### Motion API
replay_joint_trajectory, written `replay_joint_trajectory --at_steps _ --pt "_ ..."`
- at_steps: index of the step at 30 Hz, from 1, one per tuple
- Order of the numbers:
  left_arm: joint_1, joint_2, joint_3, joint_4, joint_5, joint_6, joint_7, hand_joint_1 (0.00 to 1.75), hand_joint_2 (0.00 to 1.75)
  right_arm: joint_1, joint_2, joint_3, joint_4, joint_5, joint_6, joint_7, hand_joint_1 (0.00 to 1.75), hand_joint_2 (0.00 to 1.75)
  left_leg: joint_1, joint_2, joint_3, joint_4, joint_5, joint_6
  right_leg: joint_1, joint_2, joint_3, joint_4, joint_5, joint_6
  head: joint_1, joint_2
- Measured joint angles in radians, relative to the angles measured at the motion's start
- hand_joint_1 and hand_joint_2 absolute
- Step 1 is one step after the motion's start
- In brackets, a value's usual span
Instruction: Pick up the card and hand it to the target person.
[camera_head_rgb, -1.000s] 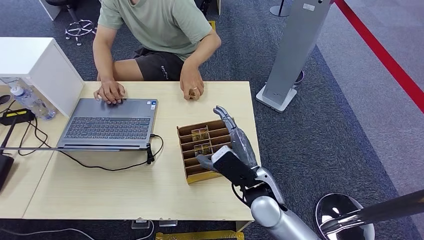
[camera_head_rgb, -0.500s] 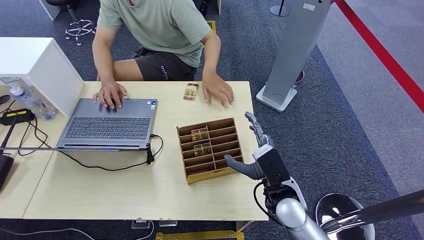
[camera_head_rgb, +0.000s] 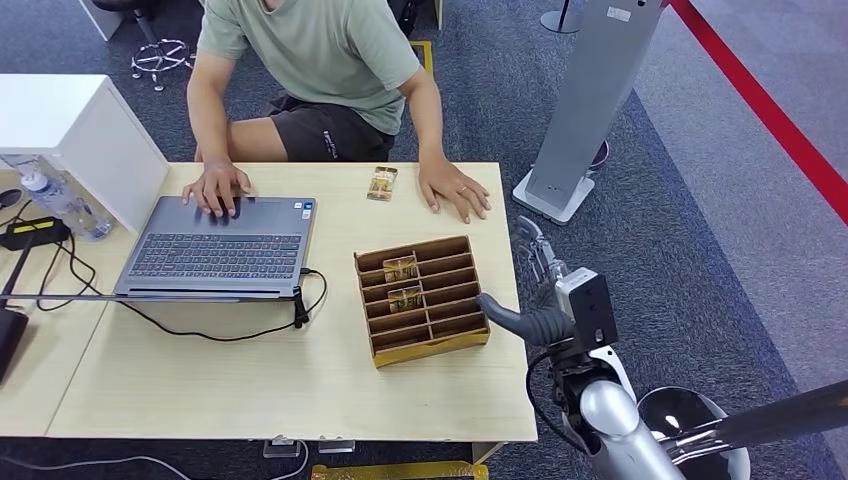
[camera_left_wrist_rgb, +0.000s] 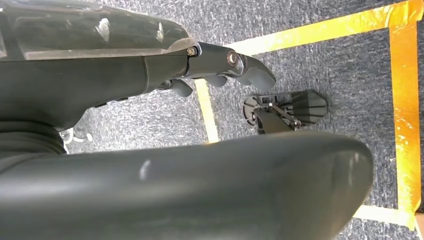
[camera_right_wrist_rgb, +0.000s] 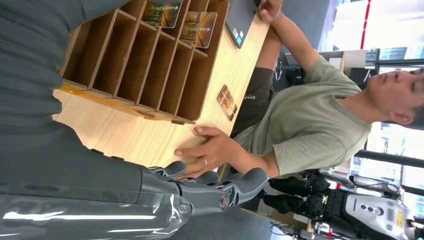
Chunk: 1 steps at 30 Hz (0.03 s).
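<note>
While the person's one hand rests on the laptop at the far left of the table, the card lies flat on the tabletop near the far edge, well beyond the right hand's fingertips and not touched by them. Left of the fingers and nearer than the card stands the wooden slotted tray, two further cards upright in its far-left slots; the thumb tip points toward the tray's near right corner, just beside it, not touching. Person's other hand lies palm-down on the table, right of the card, ahead of the fingertips. Right hand hovers off the table's right edge, fingers extended and apart, thumb stuck out sideways, nothing held; the right wrist view confirms the fingers empty. Left hand hangs over grey carpet with yellow tape lines; fingers extended, nothing between them.
</note>
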<state>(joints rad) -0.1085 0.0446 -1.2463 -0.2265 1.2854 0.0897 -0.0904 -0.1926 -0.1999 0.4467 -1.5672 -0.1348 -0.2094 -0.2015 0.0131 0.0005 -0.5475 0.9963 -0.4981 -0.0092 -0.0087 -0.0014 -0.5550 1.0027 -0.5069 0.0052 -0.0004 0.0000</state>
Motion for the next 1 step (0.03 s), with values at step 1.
replay_joint_trajectory --at_steps 1 --pt "0.0 0.0 0.0 0.0 0.0 0.0 0.0 0.0 0.0 0.0 0.0 -0.002 0.001 0.0 0.001 0.0 0.0 1.75 0.0 0.0 0.0 0.0 0.0 0.0 0.0 0.0 0.0 0.0 0.0 0.0 0.0 0.0"
